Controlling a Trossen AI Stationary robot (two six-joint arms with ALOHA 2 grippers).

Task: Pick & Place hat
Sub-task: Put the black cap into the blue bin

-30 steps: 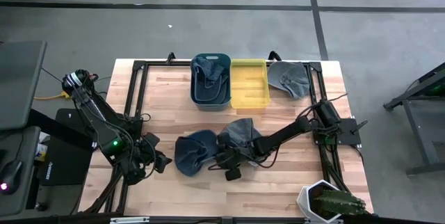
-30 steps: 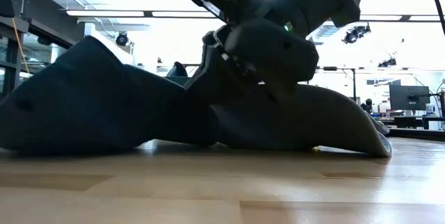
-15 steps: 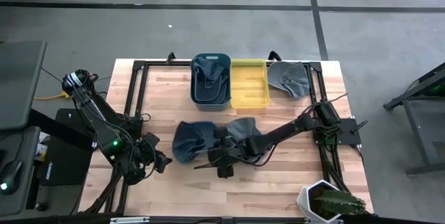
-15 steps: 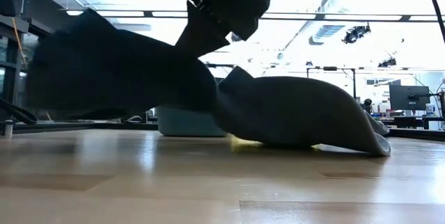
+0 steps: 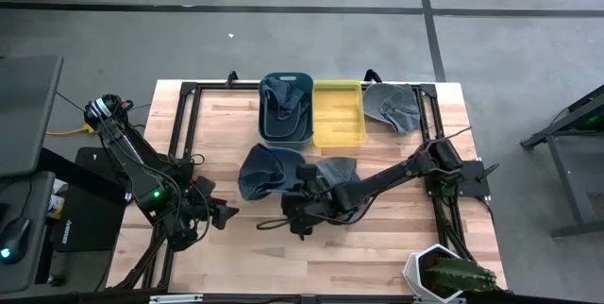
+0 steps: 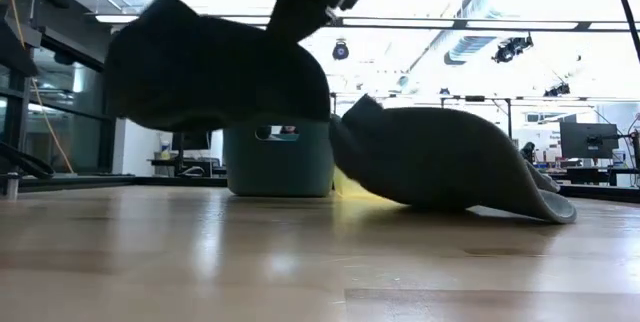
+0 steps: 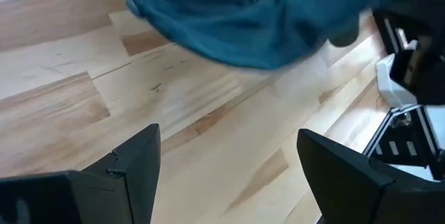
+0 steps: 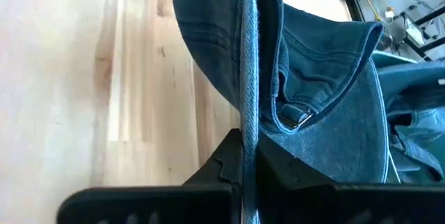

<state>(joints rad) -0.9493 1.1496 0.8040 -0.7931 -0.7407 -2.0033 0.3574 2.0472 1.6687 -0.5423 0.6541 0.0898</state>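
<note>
Denim hat [image 5: 267, 172] now lifted clear of the table [image 5: 226, 125], nearer the teal bin [image 5: 286, 120], right pincer [image 5: 300, 191] pinching its brim.

Over the last second the right pincer [image 5: 300, 188], clamped on the edge of a dark blue hat [image 5: 267, 171], has carried that hat up off the surface [image 5: 226, 125] and toward twelve o'clock, closer to the teal bin [image 5: 286, 113]. Earlier the hat lay flat beside a second hat [image 5: 338, 174]; now it hangs clear, and in the low view the teal bin shows beneath it. The right arm has swung along with it.
</note>
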